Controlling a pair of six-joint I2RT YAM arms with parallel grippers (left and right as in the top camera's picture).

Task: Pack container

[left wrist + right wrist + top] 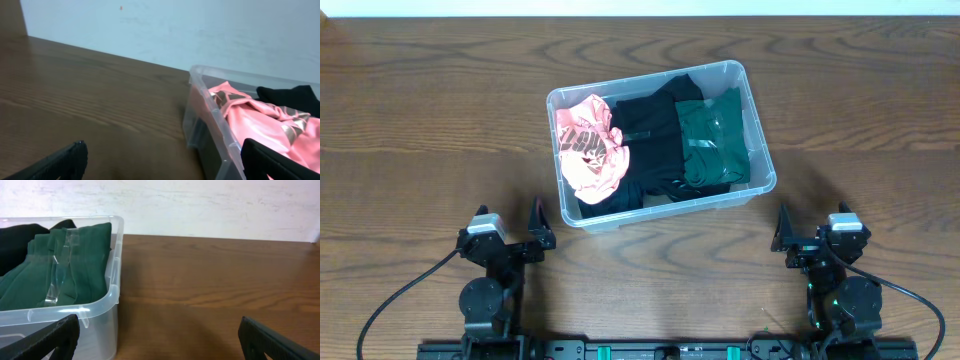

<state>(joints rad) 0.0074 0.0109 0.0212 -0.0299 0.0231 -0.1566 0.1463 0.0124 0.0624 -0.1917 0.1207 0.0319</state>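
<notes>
Overhead view: container stands on the wood-grain worktop, just toward 12 o'clock of the view's centre. Its long axis runs roughly 9 to 3, with the 3 o'clock end turned slightly toward 2. It is clear plastic with rounded corners, open on top.

Contents, all within the rim:
- pink garment with dark print, bunched at the 9 o'clock end
- black garment across the middle
- green garment, folded, at the 3 o'clock end, lying against the wall there

Left end effector: at about 7 o'clock from the container, clear of it. In the left wrist view its fingers are spread wide with nothing between them. The tub's near corner and the pink cloth lie ahead at 3 o'clock.

Right end effector: at about 5 o'clock from the container, apart from it. Its fingers are likewise spread and empty. In the right wrist view the green cloth sits behind the clear wall at 9 o'clock.
</notes>
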